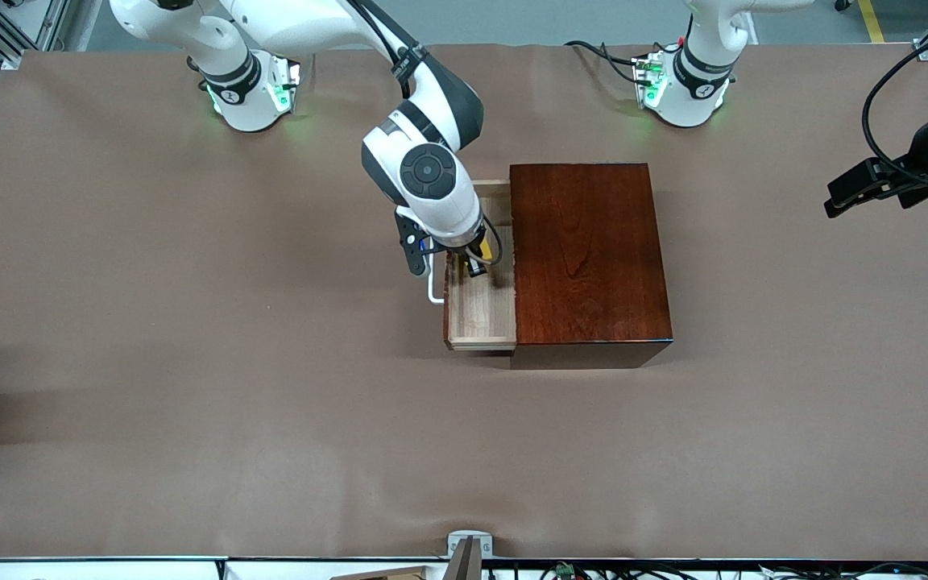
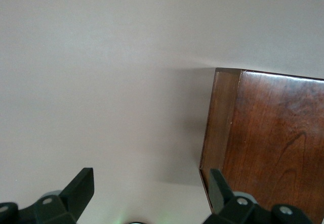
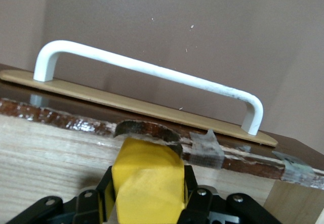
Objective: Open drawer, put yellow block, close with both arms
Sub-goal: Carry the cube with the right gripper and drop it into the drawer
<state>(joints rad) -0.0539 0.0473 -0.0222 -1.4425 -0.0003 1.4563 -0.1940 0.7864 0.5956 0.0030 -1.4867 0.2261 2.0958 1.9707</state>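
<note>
Reaching down into the open drawer (image 1: 480,310), the right gripper (image 1: 476,264) has the yellow block (image 1: 484,250) between its fingers, and from the right wrist view the block (image 3: 148,183) sits snug between the two black fingers (image 3: 104,189), so the claw is about half open, parted only by the cube's width. That same view shows the drawer's pale wood floor (image 3: 50,153) under the block and the white handle (image 3: 147,70) on the drawer front just past it. The drawer stands pulled out of the dark box (image 1: 586,256) toward the right arm's end of the table, with its handle (image 1: 434,292) on the outer face. The block hangs low inside the tray, roughly midway along it; whether it touches the floor I cannot tell. The left arm waits off at its own end of the table (image 1: 190,362), its gripper (image 1: 863,187) in the air well apart from the box. In the left wrist view that gripper (image 2: 149,191) shows its fingers (image 2: 81,188) spread wide with nothing between them, above bare table beside a corner of the box (image 2: 268,138).
</note>
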